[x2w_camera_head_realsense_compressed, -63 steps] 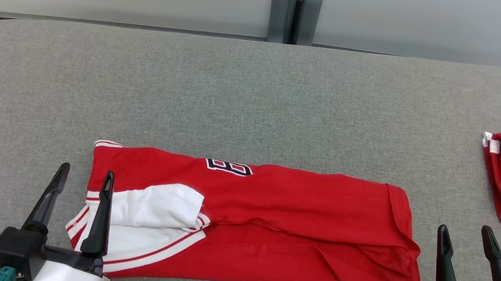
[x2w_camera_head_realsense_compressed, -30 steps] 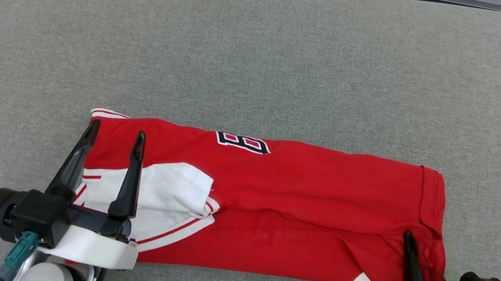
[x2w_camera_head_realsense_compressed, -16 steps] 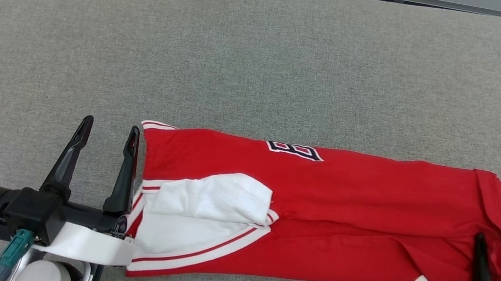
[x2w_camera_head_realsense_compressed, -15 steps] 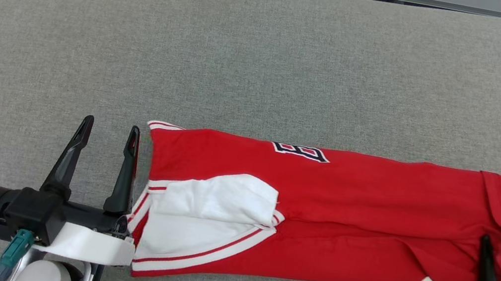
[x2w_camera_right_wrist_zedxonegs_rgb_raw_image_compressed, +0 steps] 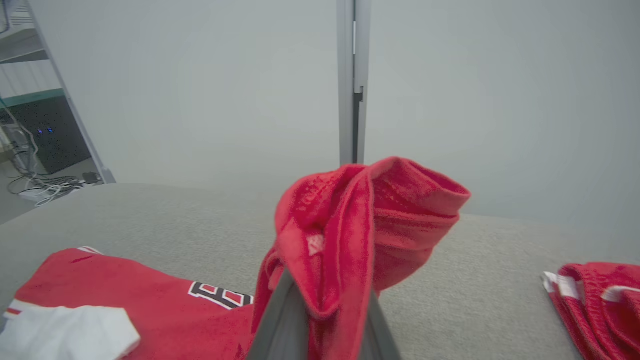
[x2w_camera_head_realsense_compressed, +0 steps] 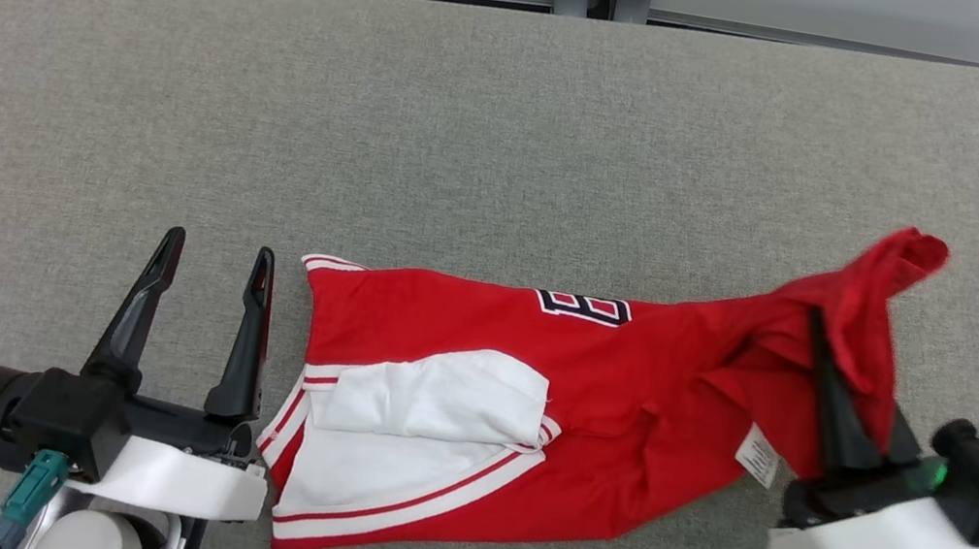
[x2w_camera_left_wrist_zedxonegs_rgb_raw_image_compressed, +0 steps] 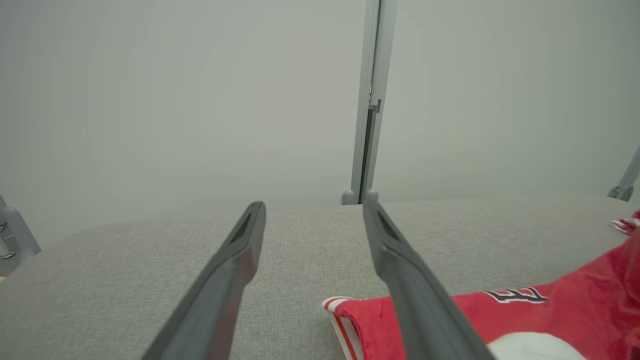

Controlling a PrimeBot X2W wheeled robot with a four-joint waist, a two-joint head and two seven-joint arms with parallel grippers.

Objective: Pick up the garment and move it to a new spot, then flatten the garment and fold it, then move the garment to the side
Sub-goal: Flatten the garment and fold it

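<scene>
Garment (x2w_camera_head_realsense_compressed: 480, 332) end in closed right hand (x2w_camera_head_realsense_compressed: 840, 325)

The table (x2w_camera_head_realsense_compressed: 495, 118) is overlooked steeply from the head. It and the garment (x2w_camera_head_realsense_compressed: 463, 319) are skimmed low, wallward, from both wrists.

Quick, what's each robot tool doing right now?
Left tool: open, holding nothing, beside the red jersey.
Right tool: shut on the red jersey's raised end.

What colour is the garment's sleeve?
The sleeve is white, edged with red and white stripes; best in the head view.
</scene>
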